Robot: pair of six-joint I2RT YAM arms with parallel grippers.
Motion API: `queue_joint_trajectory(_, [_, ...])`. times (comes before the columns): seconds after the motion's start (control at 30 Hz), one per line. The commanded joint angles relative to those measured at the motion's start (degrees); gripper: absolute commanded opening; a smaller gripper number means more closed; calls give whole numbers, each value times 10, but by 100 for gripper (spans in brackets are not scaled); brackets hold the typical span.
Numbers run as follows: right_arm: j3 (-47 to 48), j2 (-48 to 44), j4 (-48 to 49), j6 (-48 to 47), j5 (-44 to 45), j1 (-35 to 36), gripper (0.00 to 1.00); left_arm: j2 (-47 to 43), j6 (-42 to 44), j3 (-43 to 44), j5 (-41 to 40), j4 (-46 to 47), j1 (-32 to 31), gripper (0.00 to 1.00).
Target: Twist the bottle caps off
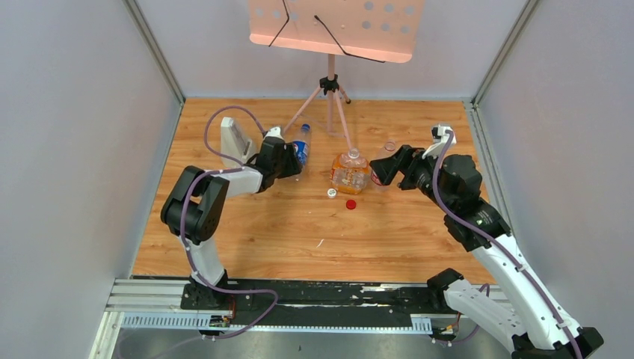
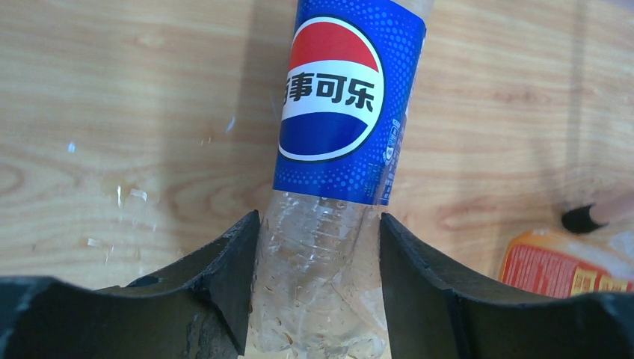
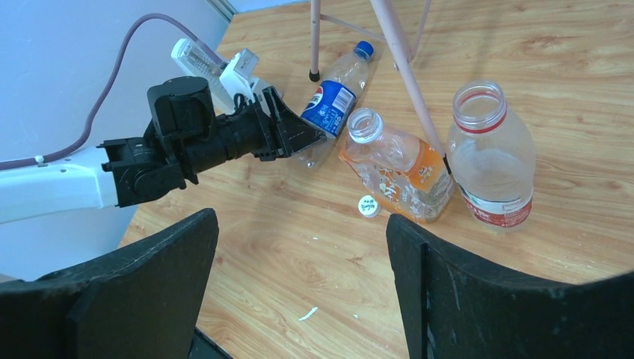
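Note:
The Pepsi bottle (image 2: 336, 112) lies tilted on the wooden table, its blue cap (image 3: 363, 50) still on. My left gripper (image 2: 320, 247) is shut on its clear lower body; in the top view (image 1: 288, 158) it sits left of the bottle (image 1: 301, 143). The squat orange bottle (image 3: 400, 168) and the red-labelled bottle (image 3: 490, 157) stand open. A white cap (image 3: 367, 206) and a red cap (image 1: 351, 203) lie loose in front of the orange bottle (image 1: 350, 172). My right gripper (image 3: 299, 262) is open and empty, above the table beside the red-labelled bottle (image 1: 387, 149).
A music stand's tripod legs (image 1: 329, 105) stand behind the bottles, one foot (image 2: 583, 218) near the orange bottle. A pale grey upright block (image 1: 235, 140) stands left of my left gripper. Grey walls close in both sides of the table.

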Motion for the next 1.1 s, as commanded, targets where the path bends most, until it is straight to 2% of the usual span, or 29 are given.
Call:
queue_joint_trajectory(0.0, [-2, -3, 4, 13, -31, -2, 84, -72, 22, -44, 21, 9, 2, 51])
queue_joint_trajectory(0.17, [-11, -6, 6, 30, -71, -2, 85, -159, 31, -130, 49, -4, 1, 49])
queue_joint_trajectory(0.3, [-25, -7, 15, 45, -114, -2, 86, -271, 53, -191, 75, -34, -11, 49])
queue_joint_trajectory(0.37, [-29, -5, 20, 51, -140, -2, 86, -356, 69, -215, 84, -58, -18, 50])
queue_joint_trajectory(0.63, [-34, 9, 76, 85, -213, -2, 87, -583, 100, -285, 228, -60, -33, 51])
queue_joint_trajectory(0.8, [-42, 26, 135, 110, -247, -2, 85, -629, 107, -272, 341, -44, -33, 52])
queue_joint_trajectory(0.97, [-49, 35, 175, 122, -241, -2, 77, -610, 136, -242, 447, -62, -37, 52])
queue_joint_trajectory(1.07, [-62, 28, 201, 134, -224, -2, 74, -600, 149, -228, 473, -74, -41, 51])
